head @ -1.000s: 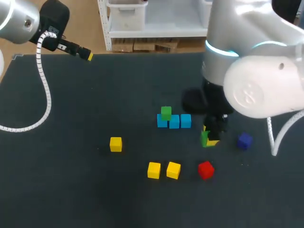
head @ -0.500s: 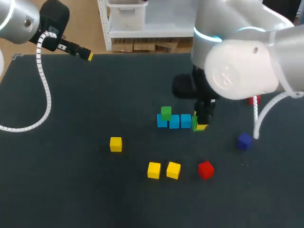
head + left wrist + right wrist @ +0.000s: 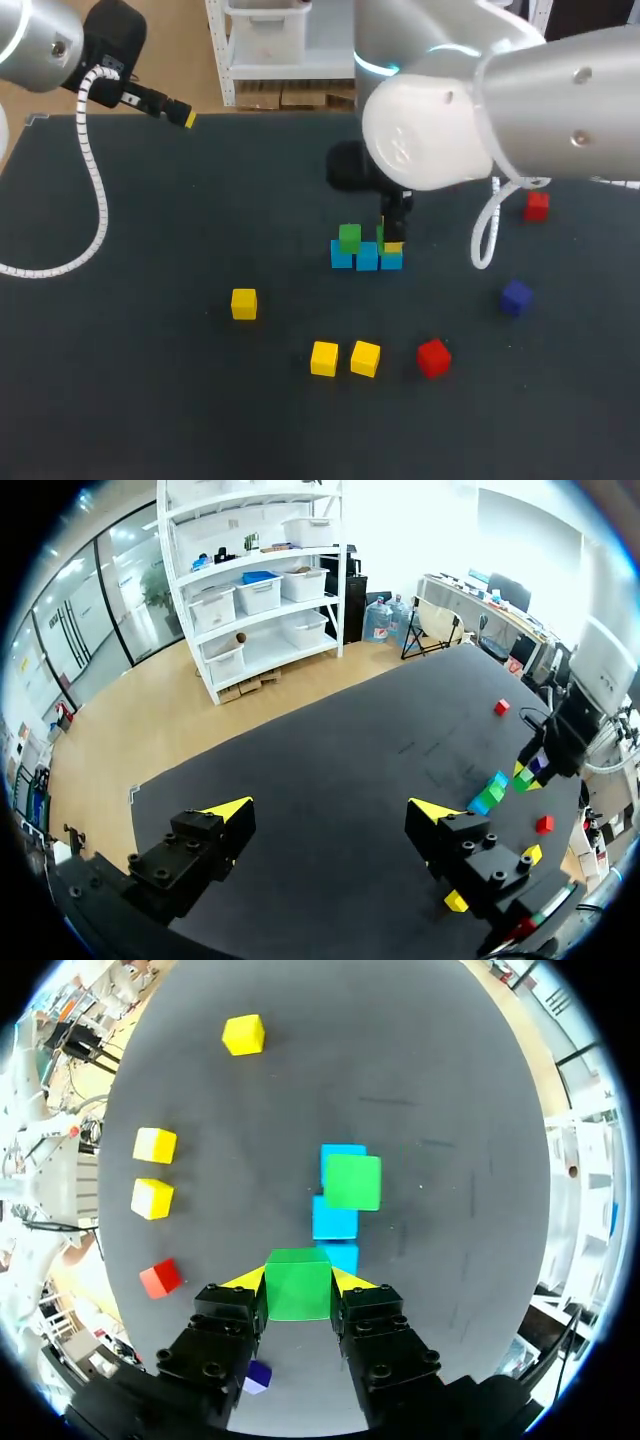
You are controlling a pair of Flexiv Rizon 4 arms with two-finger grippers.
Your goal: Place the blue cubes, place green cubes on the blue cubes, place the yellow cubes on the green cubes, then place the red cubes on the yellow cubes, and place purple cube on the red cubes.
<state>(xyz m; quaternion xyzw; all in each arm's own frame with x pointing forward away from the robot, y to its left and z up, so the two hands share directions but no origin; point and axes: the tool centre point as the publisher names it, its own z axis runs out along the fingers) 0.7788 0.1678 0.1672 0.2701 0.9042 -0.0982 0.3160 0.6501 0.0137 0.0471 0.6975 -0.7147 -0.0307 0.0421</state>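
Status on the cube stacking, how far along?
Done: three blue cubes in a row, one green cube across an end one and the middle one. In hand: right gripper shut on a second green cube, above the other end blue. Left: three yellow cubes, two red cubes, purple cube, all unstacked.

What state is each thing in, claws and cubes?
Right gripper: shut on a green cube.
Held green cube: over the end blue cube.
Left gripper: open, empty.
Blue cubes: three in a row.
Other green cube: stacked across two blue cubes.
Yellow cubes: three loose, unstacked.
Red cubes: two loose.
Purple cube: loose.
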